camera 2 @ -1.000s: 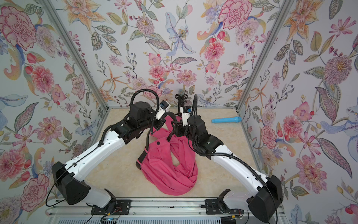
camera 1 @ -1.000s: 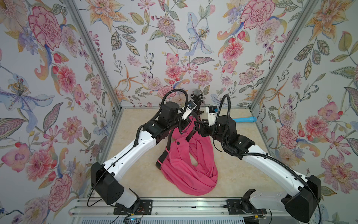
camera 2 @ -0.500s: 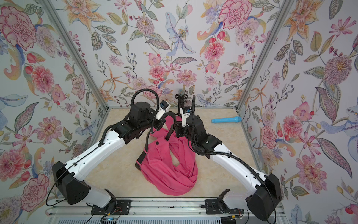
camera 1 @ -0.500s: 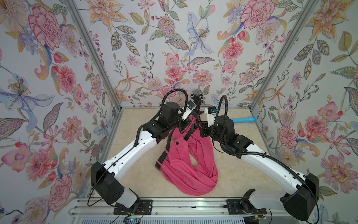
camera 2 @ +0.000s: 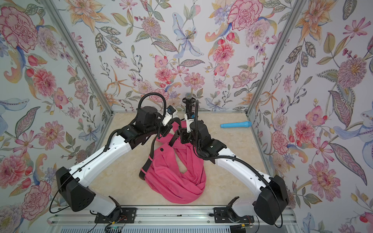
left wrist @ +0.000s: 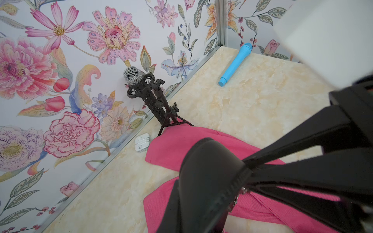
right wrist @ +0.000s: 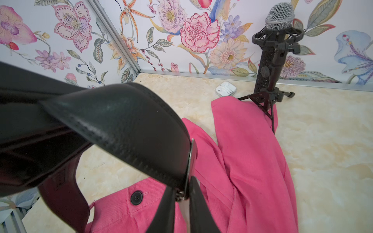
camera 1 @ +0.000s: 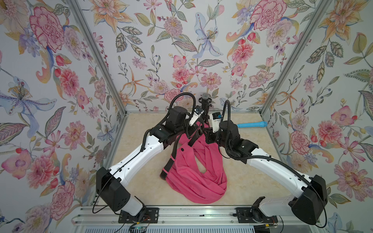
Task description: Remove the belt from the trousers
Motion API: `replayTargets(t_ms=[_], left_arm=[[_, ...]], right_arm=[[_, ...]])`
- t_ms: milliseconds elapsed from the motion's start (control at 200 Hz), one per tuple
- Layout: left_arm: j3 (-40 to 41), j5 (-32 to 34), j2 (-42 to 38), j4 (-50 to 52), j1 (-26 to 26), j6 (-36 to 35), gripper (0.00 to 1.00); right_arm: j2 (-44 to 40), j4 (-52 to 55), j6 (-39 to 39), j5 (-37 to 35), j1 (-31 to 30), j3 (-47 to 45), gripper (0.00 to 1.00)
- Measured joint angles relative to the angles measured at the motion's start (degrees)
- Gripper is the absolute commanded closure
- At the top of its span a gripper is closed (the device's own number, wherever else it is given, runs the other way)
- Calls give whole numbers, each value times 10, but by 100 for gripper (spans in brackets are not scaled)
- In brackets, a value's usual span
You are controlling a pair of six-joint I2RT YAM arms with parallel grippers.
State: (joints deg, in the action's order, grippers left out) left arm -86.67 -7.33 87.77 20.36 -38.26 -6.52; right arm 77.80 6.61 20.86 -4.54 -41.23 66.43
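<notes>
Where left end effector (left wrist: 247, 168) and right end effector (right wrist: 182, 201) both pinch its raised far part, long narrow black leather-like belt (camera 1: 170, 159) runs near-left, threaded along soft bright pink fabric trousers (camera 1: 193, 177) on bench (camera 1: 252, 181).

A stand-mounted microphone (camera 1: 205, 96), boxed white earphones (left wrist: 143, 141) beside it, blue cylinder (camera 1: 251, 125) well apart.
</notes>
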Motion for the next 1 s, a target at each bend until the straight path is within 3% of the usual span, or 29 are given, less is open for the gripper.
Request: replayTargets(t_ms=[110,275,475,575,726,1001], left_arm=[[0,-1,0,2,0,1,100],[0,-2,0,2,0,2,100],[0,-1,0,5,0,5,100],[0,0,0,6,0,6,100],[-3,0,0,7,0,6,100],[-4,0,2,11,0,6,100]], right_arm=[[0,-1,0,0,0,0,90],[4,-1,3,-2,0,0,82],[16,-3,5,-2,0,6,86],[17,-4,5,-2,0,6,81],[19,-3,6,-2,0,6,81],[23,-9,9,-2,-4,6,96]])
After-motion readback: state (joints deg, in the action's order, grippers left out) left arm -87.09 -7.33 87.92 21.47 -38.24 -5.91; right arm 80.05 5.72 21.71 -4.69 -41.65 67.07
